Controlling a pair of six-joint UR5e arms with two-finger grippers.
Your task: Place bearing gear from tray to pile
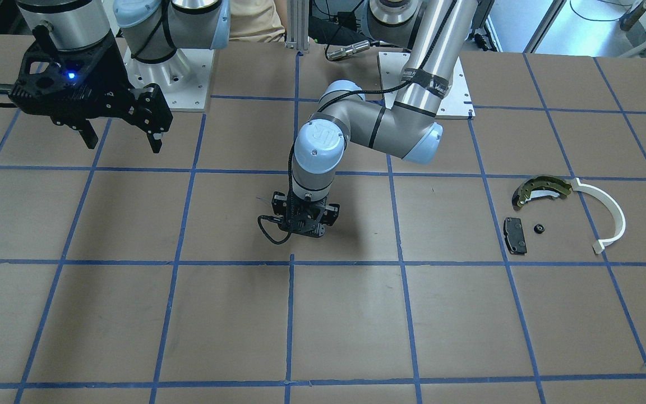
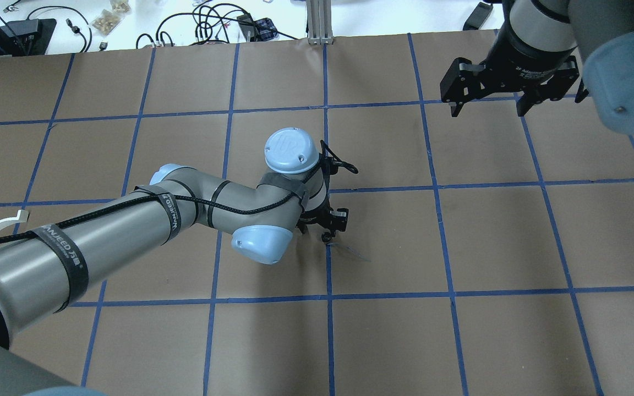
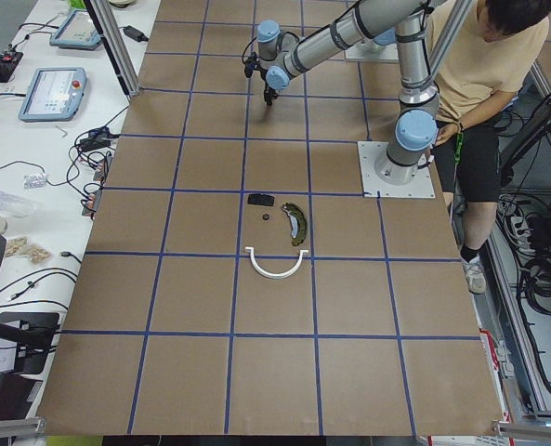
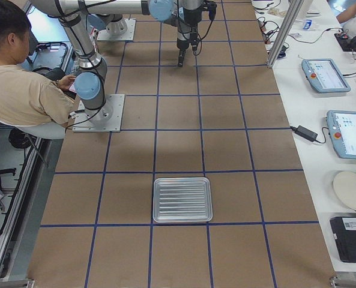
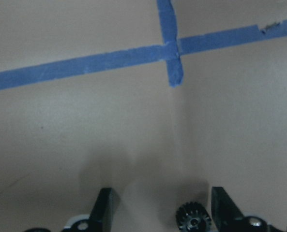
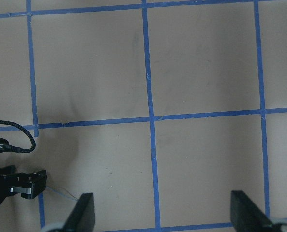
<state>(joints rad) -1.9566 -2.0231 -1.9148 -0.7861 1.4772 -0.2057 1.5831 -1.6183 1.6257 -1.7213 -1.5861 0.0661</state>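
Observation:
A small black toothed bearing gear (image 5: 193,220) lies on the brown table between the fingers of my left gripper (image 5: 165,212), close to the right-hand finger (image 5: 224,205). The jaws stand wide apart and do not clamp it. This gripper (image 1: 304,223) points straight down at the table's middle. The pile lies far off toward my left: a brass-and-white brake shoe (image 1: 541,189), a white plastic arc (image 1: 610,216), a black pad (image 1: 515,234) and another small black gear (image 1: 539,228). My right gripper (image 1: 122,141) hangs open and empty above the table. The metal tray (image 4: 182,199) looks empty.
Blue tape lines grid the brown table (image 2: 504,236). A tape crossing (image 5: 171,50) lies just ahead of the left gripper. A seated person (image 3: 484,65) is beside the robot's bases. Tablets and cables (image 4: 325,75) lie on the white side bench.

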